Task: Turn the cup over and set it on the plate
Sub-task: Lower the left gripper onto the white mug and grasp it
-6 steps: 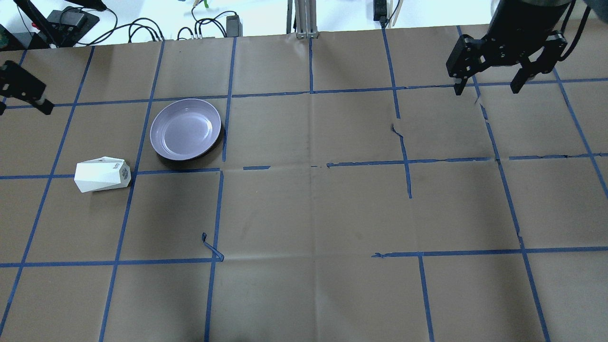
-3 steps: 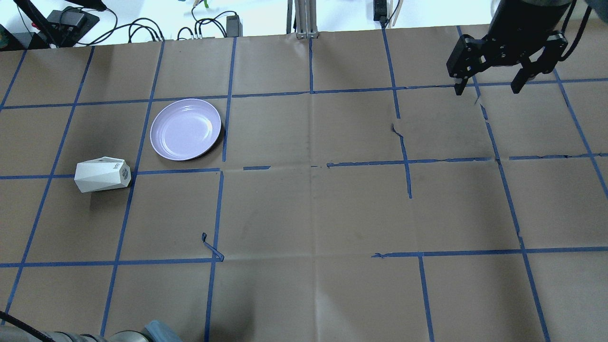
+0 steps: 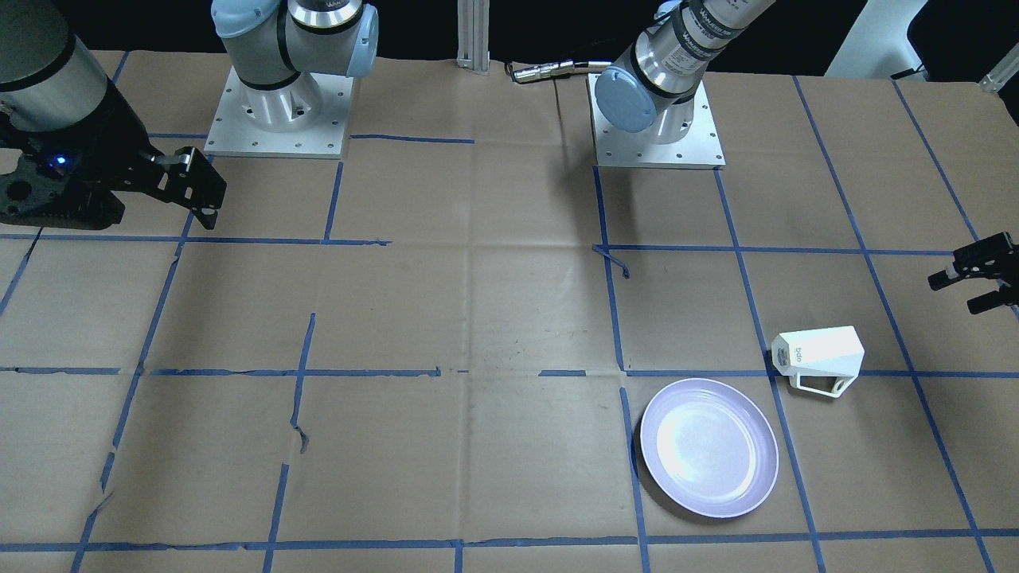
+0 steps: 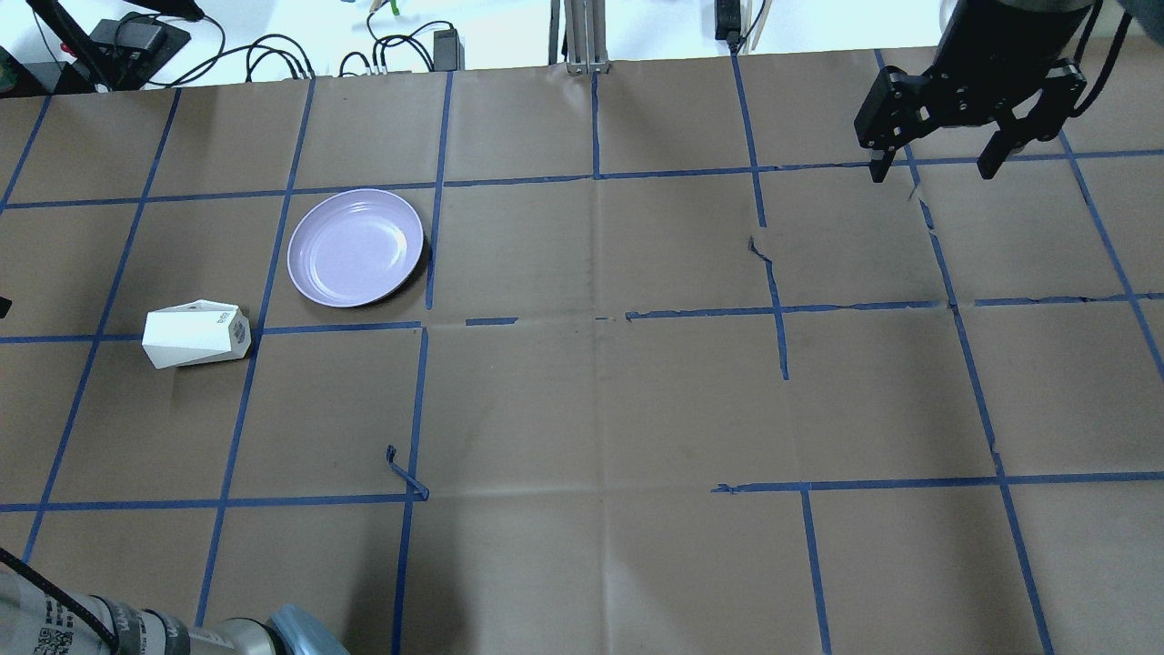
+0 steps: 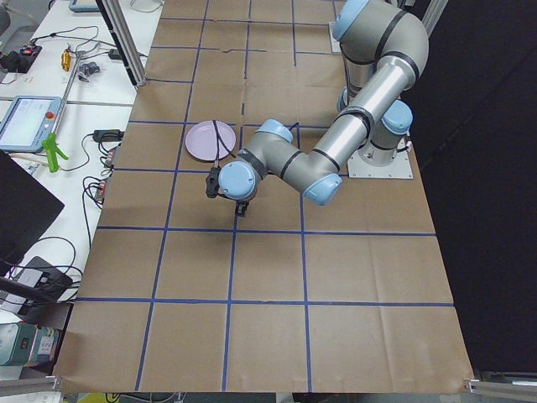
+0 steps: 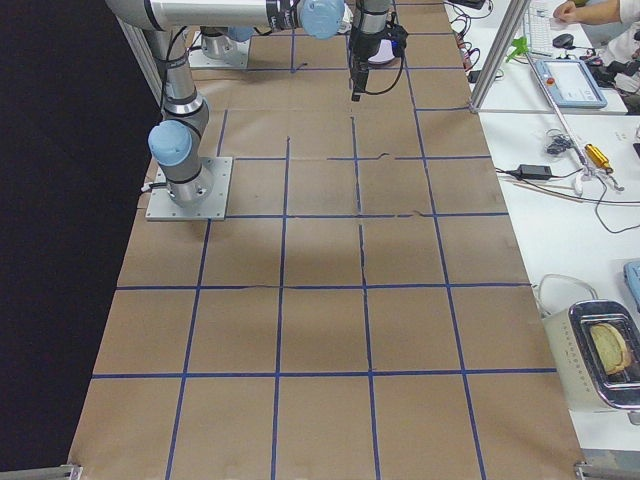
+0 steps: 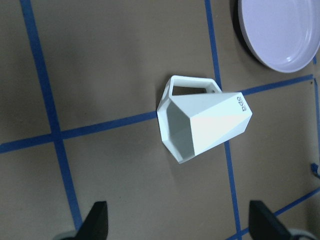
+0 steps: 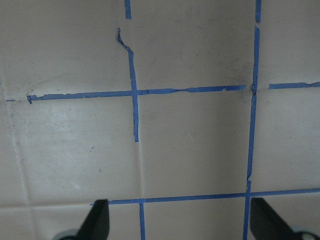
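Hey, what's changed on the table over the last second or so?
The left hand left its spot at the upper left edge of the overhead view and came down lower toward the table. It now hangs open to the left of the cup, apart from it. Nothing was gripped or let go. The cup, lying on its side, the plate and the open right hand stayed put.

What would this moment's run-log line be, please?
cup: on its side, off plate | left gripper: open | right gripper: open

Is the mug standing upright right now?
No, the mug lies on its side on the brown paper, its open mouth facing sideways, apart from the plate.
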Motion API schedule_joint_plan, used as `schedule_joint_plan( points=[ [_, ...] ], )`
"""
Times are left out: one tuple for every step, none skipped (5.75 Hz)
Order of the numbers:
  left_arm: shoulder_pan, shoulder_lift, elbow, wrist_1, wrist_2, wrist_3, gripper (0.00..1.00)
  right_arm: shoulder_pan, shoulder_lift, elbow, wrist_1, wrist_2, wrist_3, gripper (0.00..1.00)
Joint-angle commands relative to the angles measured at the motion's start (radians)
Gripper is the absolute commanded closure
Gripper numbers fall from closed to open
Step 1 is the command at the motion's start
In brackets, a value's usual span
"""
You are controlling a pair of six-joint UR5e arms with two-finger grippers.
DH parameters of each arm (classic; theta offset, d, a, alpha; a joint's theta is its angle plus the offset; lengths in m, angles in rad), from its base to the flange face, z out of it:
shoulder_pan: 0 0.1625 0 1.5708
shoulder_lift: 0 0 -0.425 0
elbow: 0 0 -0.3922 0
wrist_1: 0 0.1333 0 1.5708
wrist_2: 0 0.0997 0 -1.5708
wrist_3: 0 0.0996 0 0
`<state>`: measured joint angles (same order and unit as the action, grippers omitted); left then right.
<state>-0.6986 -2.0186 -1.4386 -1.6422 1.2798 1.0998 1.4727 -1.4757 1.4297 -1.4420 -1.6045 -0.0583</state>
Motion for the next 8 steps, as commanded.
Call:
schedule_joint_plan(
  points=[
    [0.008, -0.101, -0.003, -0.022, -0.119, 0.037, 0.01, 0.000, 0.000, 0.000, 0.000, 0.000, 0.000, 0.00],
    [0.025, -0.150, -0.026, -0.048, -0.211, 0.046, 0.01, 0.000, 0.000, 0.000, 0.000, 0.000, 0.000, 0.00],
    [0.027, -0.175, -0.035, -0.092, -0.249, 0.069, 0.01, 0.000, 0.000, 0.000, 0.000, 0.000, 0.000, 0.00],
    [0.024, -0.183, -0.039, -0.169, -0.281, 0.095, 0.02, 0.000, 0.000, 0.000, 0.000, 0.000, 0.000, 0.00],
    [0.022, -0.193, -0.042, -0.227, -0.298, 0.141, 0.03, 0.000, 0.000, 0.000, 0.000, 0.000, 0.000, 0.00],
    [0.018, -0.215, -0.045, -0.231, -0.300, 0.155, 0.09, 0.000, 0.000, 0.000, 0.000, 0.000, 0.000, 0.00],
    [0.014, -0.216, -0.051, -0.232, -0.300, 0.167, 0.24, 0.000, 0.000, 0.000, 0.000, 0.000, 0.000, 0.00],
    [0.008, -0.216, -0.052, -0.234, -0.300, 0.189, 0.63, 0.000, 0.000, 0.000, 0.000, 0.000, 0.000, 0.00]
  ],
)
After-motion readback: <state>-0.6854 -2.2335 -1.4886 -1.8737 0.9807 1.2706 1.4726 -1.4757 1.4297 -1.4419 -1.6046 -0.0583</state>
